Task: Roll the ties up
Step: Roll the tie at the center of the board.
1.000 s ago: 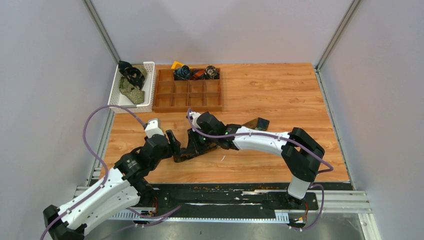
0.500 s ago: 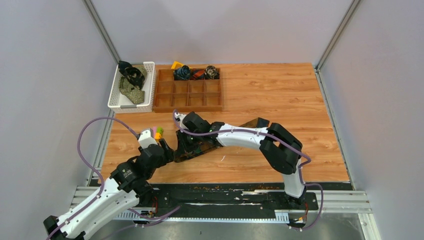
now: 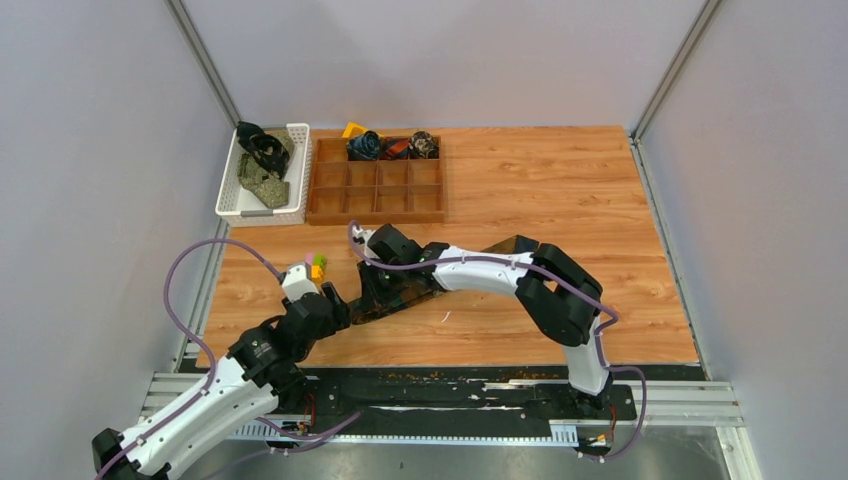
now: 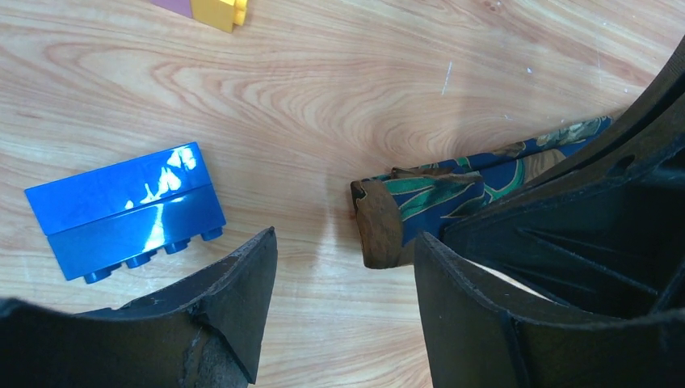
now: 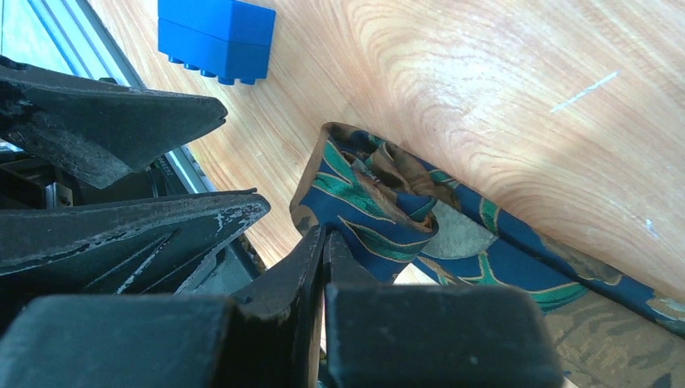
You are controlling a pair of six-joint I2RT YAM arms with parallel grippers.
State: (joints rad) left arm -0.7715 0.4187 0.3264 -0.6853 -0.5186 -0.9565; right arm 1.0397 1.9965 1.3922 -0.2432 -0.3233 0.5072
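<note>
A navy tie (image 3: 366,311) with a green and tan leaf pattern lies slantwise on the table, its wide end (image 3: 516,245) to the right. My right gripper (image 3: 376,291) is shut on the tie's folded-over narrow end, and in the right wrist view (image 5: 323,236) the fabric (image 5: 380,212) bunches at the pressed fingertips. My left gripper (image 3: 338,301) is open just left of that end. In the left wrist view (image 4: 346,242) the tie's end (image 4: 428,192) lies just ahead of the fingertips, nearer the right finger (image 4: 476,299), untouched.
A blue block (image 4: 121,210) lies left of the tie's end, and it also shows in the right wrist view (image 5: 216,36). Small green and yellow blocks (image 3: 317,266) sit near my left wrist. A white basket (image 3: 297,172) holds loose ties. A wooden divided tray (image 3: 376,190) holds rolled ties (image 3: 365,146).
My right gripper has moved down and slightly left. My left arm has drawn back towards the lower left, uncovering the small blocks. Little has moved in the last half second.
</note>
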